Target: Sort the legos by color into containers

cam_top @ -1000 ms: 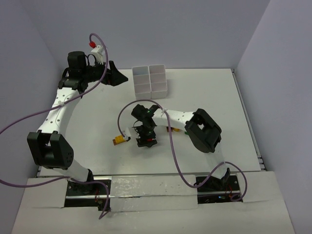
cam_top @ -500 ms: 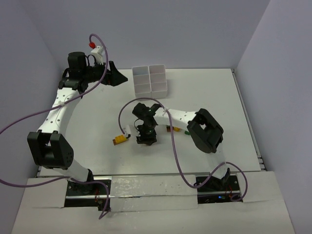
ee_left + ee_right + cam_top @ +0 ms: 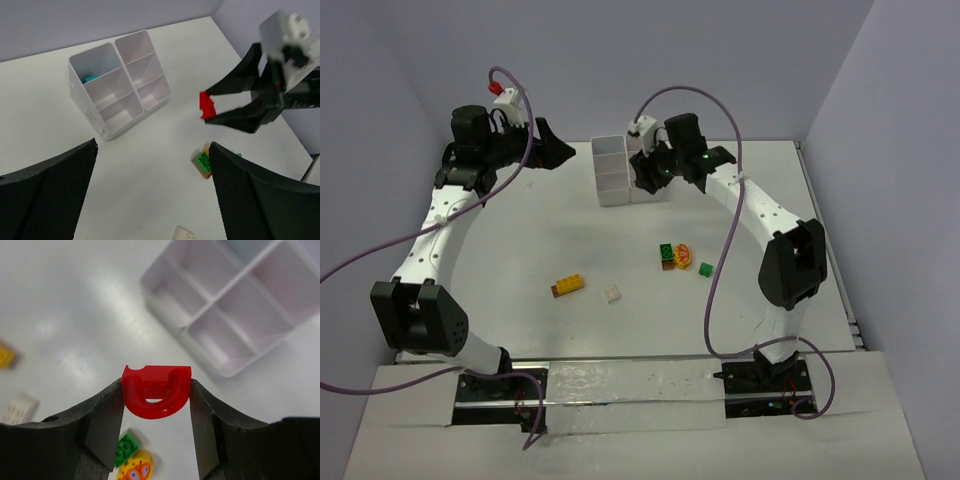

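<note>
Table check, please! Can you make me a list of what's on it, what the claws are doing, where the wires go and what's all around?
Surface: white table, no spills seen.
Job's things: white six-box tray at the far side. A cyan piece lies in one corner box, and the other boxes look empty. Loose on the table are a yellow-brown brick, a white brick, green pieces and an orange-yellow piece.
Clutter: nothing seen.
Grippers: left claw is open and empty. Right claw is shut on a red piece, held up near the tray.
Cables: purple cables loop off both arms.
Surroundings: plain walls.
</note>
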You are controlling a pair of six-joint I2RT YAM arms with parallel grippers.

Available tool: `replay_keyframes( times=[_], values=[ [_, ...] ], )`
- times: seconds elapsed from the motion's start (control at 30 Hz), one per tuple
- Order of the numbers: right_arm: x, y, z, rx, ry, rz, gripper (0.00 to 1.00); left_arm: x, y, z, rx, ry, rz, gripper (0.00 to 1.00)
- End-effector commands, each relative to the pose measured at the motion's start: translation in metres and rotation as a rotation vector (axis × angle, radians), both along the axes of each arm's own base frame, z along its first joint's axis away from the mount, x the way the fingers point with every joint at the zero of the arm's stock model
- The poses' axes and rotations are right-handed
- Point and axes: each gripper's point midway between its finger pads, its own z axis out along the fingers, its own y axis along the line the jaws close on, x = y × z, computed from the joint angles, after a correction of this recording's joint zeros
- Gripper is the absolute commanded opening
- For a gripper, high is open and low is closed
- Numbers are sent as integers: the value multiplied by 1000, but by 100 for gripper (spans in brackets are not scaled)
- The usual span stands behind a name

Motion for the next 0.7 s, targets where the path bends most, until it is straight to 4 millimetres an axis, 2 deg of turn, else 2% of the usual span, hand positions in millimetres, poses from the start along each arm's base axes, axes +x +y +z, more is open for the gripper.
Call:
replay_keyframes(
  times=[0.0, 0.03, 0.07, 0.13, 0.2, 0.27, 0.3, 0.4, 0.53, 0.63, 0.67],
  values=[
    [70, -14, 73, 290, -109, -396, 0, 12, 8, 24, -23, -66, 66, 99],
    [75, -15, 87, 338, -109, -427, 0, 12, 8, 24, -25, -65, 70, 99],
    [86, -17, 78, 350, -81, -493, 0, 13, 8, 24, -26, -64, 71, 99],
    [107, -19, 93, 401, -104, -596, 0, 14, 8, 23, -24, -63, 74, 99],
    [123, -22, 93, 415, -137, -709, 0, 15, 9, 20, -21, -57, 79, 99],
    [141, -21, 80, 398, -167, -772, 0, 15, 10, 19, -14, -55, 81, 99],
    [147, -22, 80, 400, -190, -796, 0, 16, 11, 16, -11, -51, 85, 99],
    [159, -19, 71, 396, -238, -838, 0, 16, 12, 17, -7, -59, 90, 99],
    [168, -11, 59, 400, -250, -824, 0, 16, 14, 17, -4, -67, 99, 99],
    [175, -7, 41, 378, -251, -834, 0, 17, 15, 16, -3, -63, 100, 99],
    [176, -7, 41, 378, -254, -833, 1, 17, 15, 16, -4, -62, 100, 99]
  ],
)
